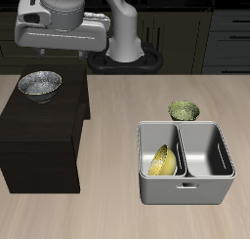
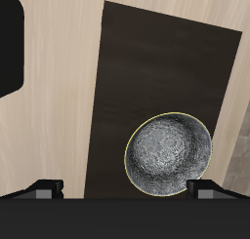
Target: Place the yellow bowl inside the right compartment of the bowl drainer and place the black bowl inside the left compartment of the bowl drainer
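The black bowl (image 1: 39,84) is wide and shallow, with a thin yellow rim and a silvery-grey speckled interior; it sits upright on top of a dark cabinet (image 1: 39,136), near that cabinet's back edge, at about 10 o'clock from the bowl drainer (image 1: 186,165) and well apart from it. In the wrist view the same bowl (image 2: 168,152) shows a thin light rim line around the mottled grey inside and lies wholly on the dark surface (image 2: 137,77). The yellow bowl (image 1: 163,161) is bright yellow and rests tilted on its side inside one well of the grey two-well drainer; the other well holds nothing visible. A small olive-green bowl (image 1: 184,110) stands on the table (image 1: 117,214) just behind the drainer, at 12 o'clock from it. The gripper (image 2: 124,188) hangs above the black bowl with its jaws spread wide, fingertips (image 2: 44,188) clear of the rim, holding and touching nothing.
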